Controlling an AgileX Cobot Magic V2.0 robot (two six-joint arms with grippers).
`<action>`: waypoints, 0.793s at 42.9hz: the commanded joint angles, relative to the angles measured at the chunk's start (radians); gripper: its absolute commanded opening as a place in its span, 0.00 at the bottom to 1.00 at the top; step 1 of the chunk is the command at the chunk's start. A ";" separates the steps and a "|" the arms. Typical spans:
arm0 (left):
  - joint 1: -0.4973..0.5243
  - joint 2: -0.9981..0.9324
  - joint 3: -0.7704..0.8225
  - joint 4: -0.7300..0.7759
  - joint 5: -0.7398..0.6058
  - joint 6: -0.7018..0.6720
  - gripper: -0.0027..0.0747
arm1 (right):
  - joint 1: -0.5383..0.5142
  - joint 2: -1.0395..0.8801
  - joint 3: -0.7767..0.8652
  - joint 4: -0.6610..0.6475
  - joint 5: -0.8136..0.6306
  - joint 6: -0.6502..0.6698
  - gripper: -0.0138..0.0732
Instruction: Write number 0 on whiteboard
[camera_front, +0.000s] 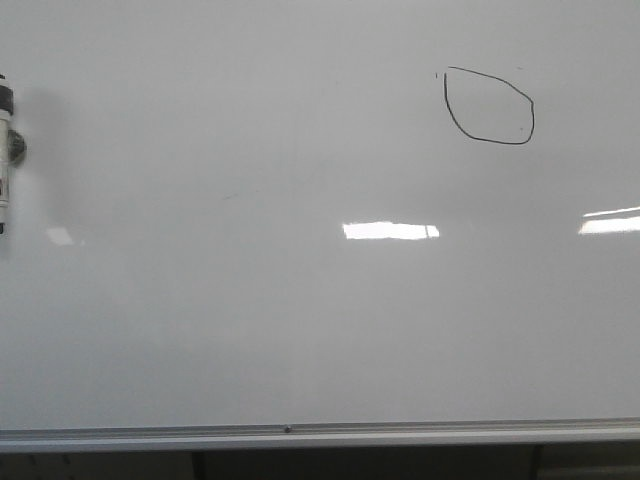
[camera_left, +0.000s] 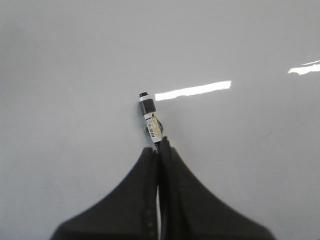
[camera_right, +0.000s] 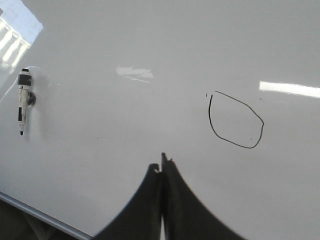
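My left gripper (camera_left: 159, 148) matte black, two broad fingers (camera_left: 131, 200) flaring wide at the base and tapering to narrow tips, a row of small dimples along one inner edge, my right gripper (camera_right: 161, 167) the same black, smooth, curved, unmarked

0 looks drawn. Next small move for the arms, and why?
Probably just back both arms off. The number 0 is a closed loop on the whiteboard, the marker sits apart at the board's left, and the right gripper holds nothing.
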 joint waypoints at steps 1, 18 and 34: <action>0.001 0.011 -0.027 -0.027 -0.072 -0.002 0.01 | -0.007 0.000 -0.025 0.019 -0.049 -0.011 0.08; 0.001 0.011 -0.027 -0.027 -0.072 -0.002 0.01 | -0.007 0.000 -0.025 0.019 -0.049 -0.011 0.08; 0.001 0.012 -0.016 0.013 -0.094 -0.027 0.01 | -0.007 0.000 -0.025 0.019 -0.049 -0.011 0.08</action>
